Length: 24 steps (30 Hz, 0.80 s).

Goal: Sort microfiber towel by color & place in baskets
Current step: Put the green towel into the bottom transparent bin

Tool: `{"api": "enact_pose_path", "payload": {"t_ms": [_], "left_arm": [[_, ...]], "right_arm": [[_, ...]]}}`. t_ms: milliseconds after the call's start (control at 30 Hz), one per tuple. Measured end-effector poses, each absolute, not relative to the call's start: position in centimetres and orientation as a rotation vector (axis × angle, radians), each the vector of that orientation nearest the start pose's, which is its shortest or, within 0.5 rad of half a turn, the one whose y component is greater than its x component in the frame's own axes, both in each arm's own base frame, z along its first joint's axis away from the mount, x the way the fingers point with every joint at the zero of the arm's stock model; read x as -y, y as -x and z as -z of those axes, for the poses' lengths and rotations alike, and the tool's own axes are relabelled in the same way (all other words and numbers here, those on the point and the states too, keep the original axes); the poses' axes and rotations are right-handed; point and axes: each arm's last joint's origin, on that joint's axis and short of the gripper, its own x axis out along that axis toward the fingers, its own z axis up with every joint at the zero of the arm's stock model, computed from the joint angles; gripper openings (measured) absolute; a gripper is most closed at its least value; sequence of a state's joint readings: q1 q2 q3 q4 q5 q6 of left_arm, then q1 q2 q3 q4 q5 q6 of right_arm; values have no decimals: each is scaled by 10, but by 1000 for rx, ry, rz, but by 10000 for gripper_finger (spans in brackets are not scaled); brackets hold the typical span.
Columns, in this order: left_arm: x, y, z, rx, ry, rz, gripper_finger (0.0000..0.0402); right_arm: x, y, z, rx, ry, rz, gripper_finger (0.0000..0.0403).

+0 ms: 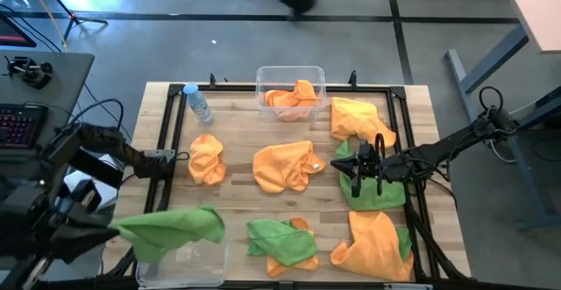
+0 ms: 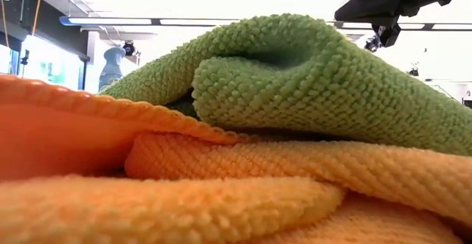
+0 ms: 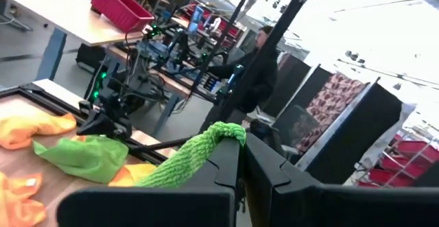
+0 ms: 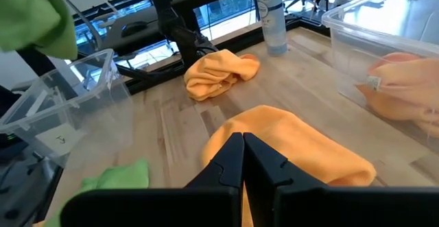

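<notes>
My left gripper (image 3: 241, 160) is at the table's near-left corner, shut on a green towel (image 1: 172, 226) above the near-left clear basket (image 1: 186, 260). My right gripper (image 4: 242, 157) is shut and holds nothing. It hovers over another green towel (image 1: 379, 192) at the table's right side, beside the middle orange towel (image 1: 284, 167). The far basket (image 1: 263, 76) holds an orange towel (image 1: 292, 97). More orange towels (image 1: 207, 159) (image 1: 358, 117) (image 1: 372, 246) lie crumpled on the table. A green towel lies on an orange one (image 1: 280, 242) at the near edge. My left gripper pinches the green towel between its two fingers at a bunched edge (image 3: 218, 135) near the fingertips. The cloth is lifted off the table and hangs slack beyond the fingers, over the near-left basket's rim (image 1: 145, 257). I cannot tell whether it touches the basket.
A small clear water bottle (image 1: 198, 103) stands at the far-left of the table, next to the far basket. A black frame (image 1: 166, 132) runs round the tabletop. In the low view a green towel (image 2: 310, 82) heaped on orange cloth (image 2: 221, 192) blocks the sight. A person (image 3: 257, 69) stands beyond the table.
</notes>
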<state>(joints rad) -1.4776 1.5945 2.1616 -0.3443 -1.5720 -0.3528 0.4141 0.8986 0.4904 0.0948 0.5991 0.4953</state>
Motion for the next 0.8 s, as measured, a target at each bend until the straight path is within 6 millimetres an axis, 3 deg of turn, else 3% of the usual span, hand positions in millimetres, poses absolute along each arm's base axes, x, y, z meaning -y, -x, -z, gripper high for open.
{"api": "enact_pose_path", "payload": {"t_ms": [433,800], "left_arm": [[304,-55,-541,24,570,-82,0],[318,-59,-512,23,484,-93,0]], "right_arm": [[-62,-182,-240,-222,-341,246,0],[-62,-182,-239,-222,-341,246,0]]}}
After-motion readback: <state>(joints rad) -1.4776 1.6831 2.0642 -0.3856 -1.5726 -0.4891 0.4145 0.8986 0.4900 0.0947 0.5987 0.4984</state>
